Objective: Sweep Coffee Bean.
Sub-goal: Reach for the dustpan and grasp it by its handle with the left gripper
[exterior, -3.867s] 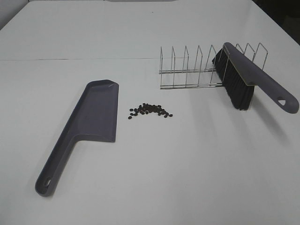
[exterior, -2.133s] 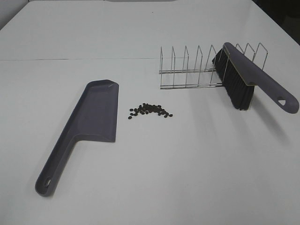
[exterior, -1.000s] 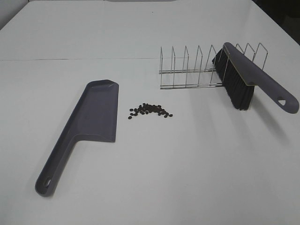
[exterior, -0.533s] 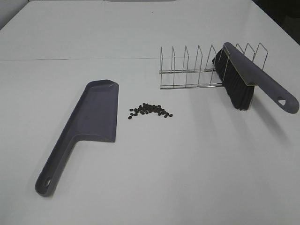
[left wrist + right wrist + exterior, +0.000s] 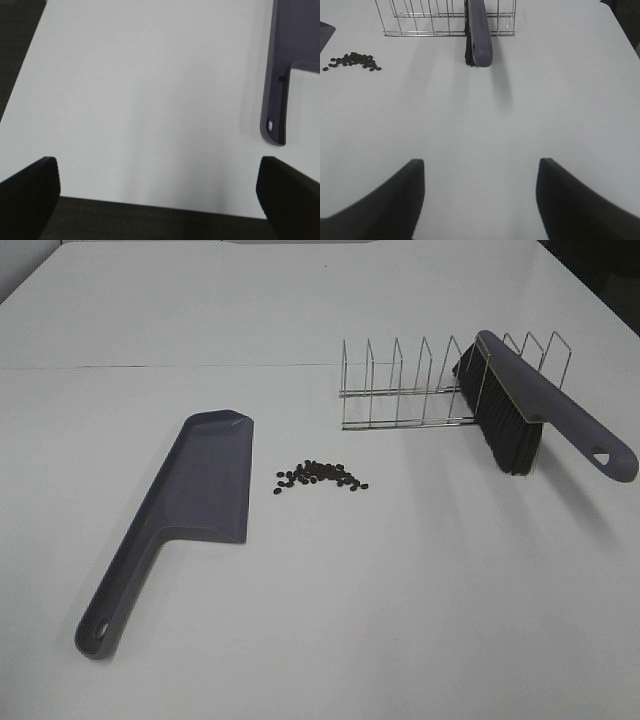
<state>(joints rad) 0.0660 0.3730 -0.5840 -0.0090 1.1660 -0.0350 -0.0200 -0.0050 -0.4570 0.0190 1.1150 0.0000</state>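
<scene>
The coffee beans (image 5: 320,477) lie in a small heap on the white table, just right of the grey-purple dustpan (image 5: 205,480). The dustpan lies flat, with its handle toward the front left. A grey brush (image 5: 530,405) leans in a wire rack (image 5: 420,390) at the back right, bristles down. Neither gripper shows in the exterior high view. My left gripper (image 5: 157,167) is open and empty above the table edge, with the dustpan handle (image 5: 277,75) ahead of it. My right gripper (image 5: 481,167) is open and empty, well short of the brush (image 5: 479,30) and the beans (image 5: 352,61).
The wire rack (image 5: 445,20) stands behind the beans and holds the brush. The table's edge (image 5: 150,205) with dark floor beyond it lies under the left gripper. Bare white table (image 5: 400,590) spreads in front of the beans.
</scene>
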